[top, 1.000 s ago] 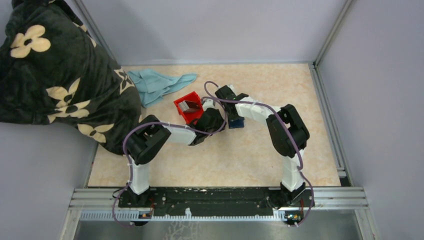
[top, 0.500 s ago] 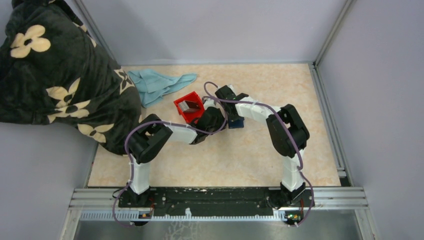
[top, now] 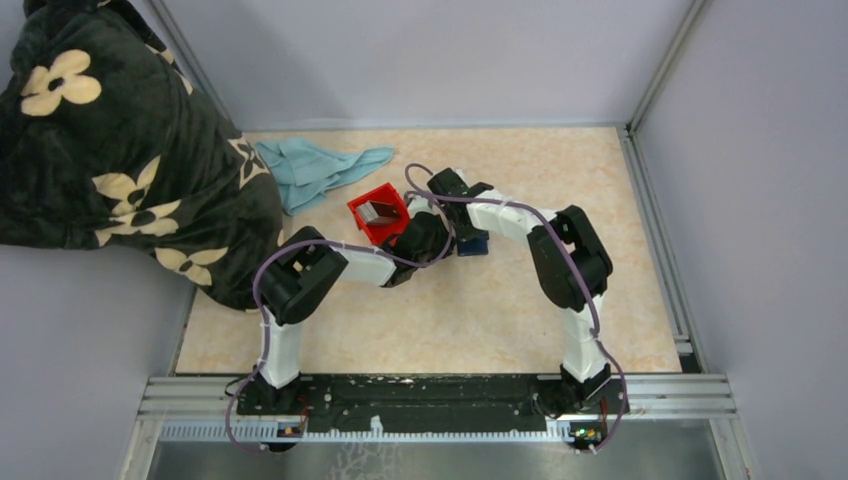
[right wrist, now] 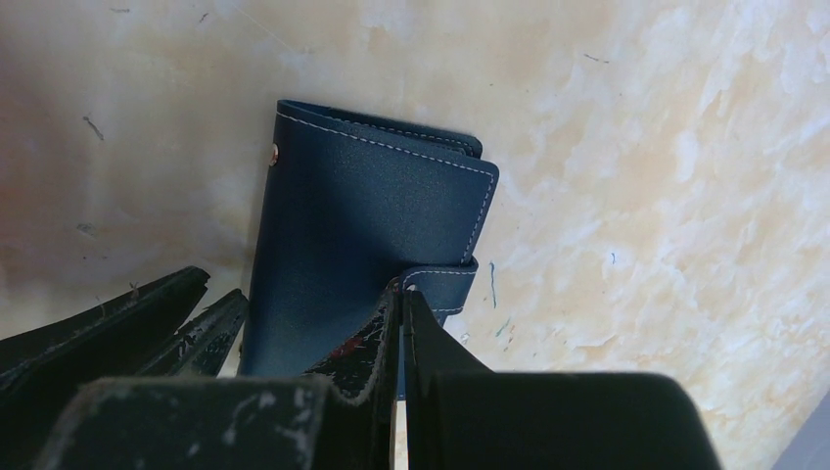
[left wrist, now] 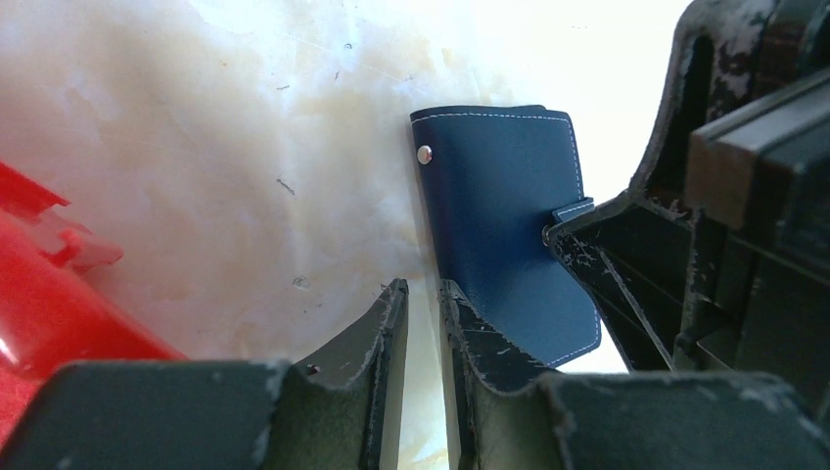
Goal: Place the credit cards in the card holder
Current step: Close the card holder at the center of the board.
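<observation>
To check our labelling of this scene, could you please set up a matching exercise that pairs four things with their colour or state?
Things:
1. wallet
2. bin
3. cloth
4. right pincer

Descriptions:
A. teal, crumpled
B. shut, tips at the snap tab
C. red
D. navy, folded closed

Pairs: 1-D, 2-C, 3-A, 4-B

- The card holder (top: 474, 245) lay closed on the table (top: 600, 200).
- The bin (top: 364, 226) stood just left of it, credit cards (top: 377, 211) inside.
- The cloth (top: 320, 170) lay behind the bin, beside the blanket (top: 110, 140).
</observation>
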You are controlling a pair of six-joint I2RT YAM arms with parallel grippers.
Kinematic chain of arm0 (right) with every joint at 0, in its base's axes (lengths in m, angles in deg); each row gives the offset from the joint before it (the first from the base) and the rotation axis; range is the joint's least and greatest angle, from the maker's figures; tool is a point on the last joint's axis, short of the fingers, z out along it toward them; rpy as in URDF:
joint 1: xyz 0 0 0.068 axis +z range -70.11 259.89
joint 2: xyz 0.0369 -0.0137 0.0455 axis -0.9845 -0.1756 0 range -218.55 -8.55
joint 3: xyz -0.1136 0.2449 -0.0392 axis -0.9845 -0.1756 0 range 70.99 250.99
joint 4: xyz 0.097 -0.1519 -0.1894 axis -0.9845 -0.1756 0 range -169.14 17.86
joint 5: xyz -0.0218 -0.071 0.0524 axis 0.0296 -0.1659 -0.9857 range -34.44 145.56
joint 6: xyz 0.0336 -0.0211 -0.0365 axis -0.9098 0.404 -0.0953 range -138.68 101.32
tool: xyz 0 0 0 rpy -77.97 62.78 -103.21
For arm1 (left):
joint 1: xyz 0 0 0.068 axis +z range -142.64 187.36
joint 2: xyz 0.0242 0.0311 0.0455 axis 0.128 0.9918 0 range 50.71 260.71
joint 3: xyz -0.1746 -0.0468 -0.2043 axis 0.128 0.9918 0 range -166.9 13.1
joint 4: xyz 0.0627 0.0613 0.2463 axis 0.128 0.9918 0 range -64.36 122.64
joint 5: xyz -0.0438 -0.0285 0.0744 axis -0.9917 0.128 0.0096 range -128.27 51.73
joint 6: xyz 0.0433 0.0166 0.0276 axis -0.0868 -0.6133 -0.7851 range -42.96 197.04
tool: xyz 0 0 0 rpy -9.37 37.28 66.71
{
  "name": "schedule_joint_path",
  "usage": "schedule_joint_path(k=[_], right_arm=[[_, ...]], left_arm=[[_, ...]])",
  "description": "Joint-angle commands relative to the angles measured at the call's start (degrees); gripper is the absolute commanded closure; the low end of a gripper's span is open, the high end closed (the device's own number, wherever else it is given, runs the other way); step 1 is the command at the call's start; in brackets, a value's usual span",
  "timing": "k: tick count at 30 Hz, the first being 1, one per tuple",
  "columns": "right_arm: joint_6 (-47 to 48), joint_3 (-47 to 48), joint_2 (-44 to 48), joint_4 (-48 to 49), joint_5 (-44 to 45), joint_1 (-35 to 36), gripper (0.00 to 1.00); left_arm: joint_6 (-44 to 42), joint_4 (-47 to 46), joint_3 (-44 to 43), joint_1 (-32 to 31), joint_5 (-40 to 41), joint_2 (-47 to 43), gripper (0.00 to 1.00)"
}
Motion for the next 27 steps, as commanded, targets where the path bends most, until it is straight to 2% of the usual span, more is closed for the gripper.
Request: schedule_joint_path(k=[1, 17, 27], right_arm=[[-0.33, 2.01, -2.87, -0.1, -2.93, 0.87, 1.0], [-0.32, 2.79, -6.26, 1.76, -6.48, 0.35, 1.0], [0.46, 8.35, -11.5, 1.23, -10.37, 0.45, 1.0]], left_arm=[[-1.2, 1.76, -0.3, -0.07, -1.84, 2.69, 0.74], [-1.48, 0.49, -0.03, -0.09, -2.1, 4.2, 0.74], [-2.39, -0.31, -0.86, -0.04, -1.87, 5.76, 0.74]])
